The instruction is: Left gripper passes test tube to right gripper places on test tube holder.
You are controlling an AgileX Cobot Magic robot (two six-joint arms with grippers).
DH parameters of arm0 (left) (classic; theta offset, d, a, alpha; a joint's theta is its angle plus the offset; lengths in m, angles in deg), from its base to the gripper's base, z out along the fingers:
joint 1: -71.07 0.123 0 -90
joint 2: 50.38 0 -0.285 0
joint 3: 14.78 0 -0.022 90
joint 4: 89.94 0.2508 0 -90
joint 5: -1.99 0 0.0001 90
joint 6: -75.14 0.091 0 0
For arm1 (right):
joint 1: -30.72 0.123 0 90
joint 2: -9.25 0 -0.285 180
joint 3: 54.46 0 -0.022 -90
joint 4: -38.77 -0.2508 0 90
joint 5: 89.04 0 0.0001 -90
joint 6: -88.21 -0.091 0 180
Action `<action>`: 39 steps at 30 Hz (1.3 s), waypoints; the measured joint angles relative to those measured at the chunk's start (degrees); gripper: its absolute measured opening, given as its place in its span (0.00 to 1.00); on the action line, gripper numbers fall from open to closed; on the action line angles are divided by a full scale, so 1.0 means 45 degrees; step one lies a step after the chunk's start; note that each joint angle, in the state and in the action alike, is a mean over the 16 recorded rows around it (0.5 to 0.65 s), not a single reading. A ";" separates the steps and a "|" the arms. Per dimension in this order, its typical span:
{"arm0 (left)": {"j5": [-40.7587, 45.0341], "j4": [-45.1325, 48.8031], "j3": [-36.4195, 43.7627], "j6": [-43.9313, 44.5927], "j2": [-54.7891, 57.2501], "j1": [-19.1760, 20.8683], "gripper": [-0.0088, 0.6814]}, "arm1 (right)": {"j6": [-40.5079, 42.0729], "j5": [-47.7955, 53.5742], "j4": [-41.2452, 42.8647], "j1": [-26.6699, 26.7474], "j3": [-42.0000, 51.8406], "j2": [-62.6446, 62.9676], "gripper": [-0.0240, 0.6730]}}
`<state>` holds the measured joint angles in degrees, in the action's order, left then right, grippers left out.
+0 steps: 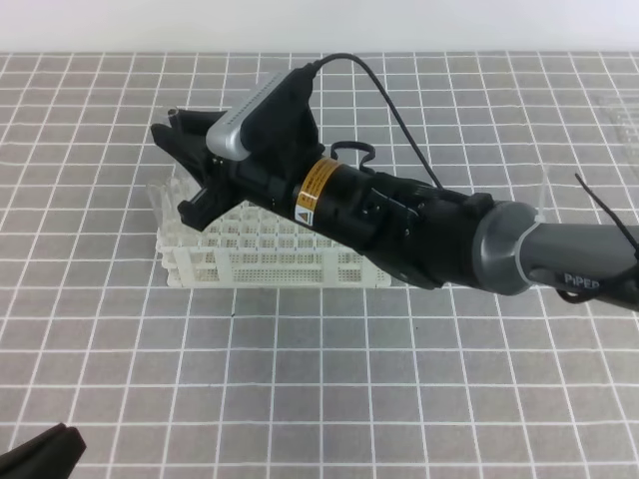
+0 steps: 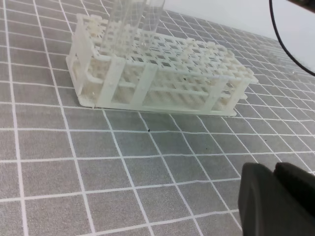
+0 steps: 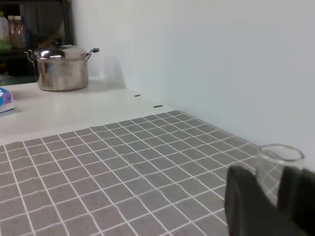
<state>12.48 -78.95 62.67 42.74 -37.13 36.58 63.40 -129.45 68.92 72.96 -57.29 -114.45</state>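
The white test tube holder (image 1: 285, 264) lies on the grid mat, also visible in the left wrist view (image 2: 167, 93). The clear test tube (image 2: 134, 22) stands upright in a hole at the holder's left end, and its top runs out of that frame. My right gripper (image 1: 172, 172) reaches across above that end, jaws closed on a faint tube (image 1: 160, 205). In the right wrist view the tube's open rim (image 3: 279, 151) shows just behind the dark fingers (image 3: 243, 199). My left gripper (image 1: 40, 454) rests low at the front left, fingers (image 2: 258, 196) together and empty.
The right arm's cable (image 1: 399, 110) loops over the mat behind the holder. A faint transparent object (image 1: 621, 115) lies at the far right. Off the mat, a steel pot (image 3: 61, 66) and a blue item (image 3: 5, 101) stand on a white surface by the wall.
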 joint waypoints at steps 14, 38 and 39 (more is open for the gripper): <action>-0.0056 0.0017 0.0042 0.0007 0.0025 -0.0003 0.05 | 0.0152 -0.0168 -0.0021 -0.0005 -0.0088 -0.0262 0.18; -0.0078 0.0019 0.0052 0.0009 0.0032 -0.0004 0.05 | 0.0624 -0.1821 -0.0673 -0.0349 0.0540 -0.0349 0.18; -0.0067 0.0017 0.0042 0.0008 0.0025 -0.0003 0.05 | 0.0616 -0.1771 -0.0640 -0.0344 0.0540 -0.0356 0.18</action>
<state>12.18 -78.87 62.86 42.78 -37.02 36.57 66.17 -137.42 66.04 71.41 -54.86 -116.05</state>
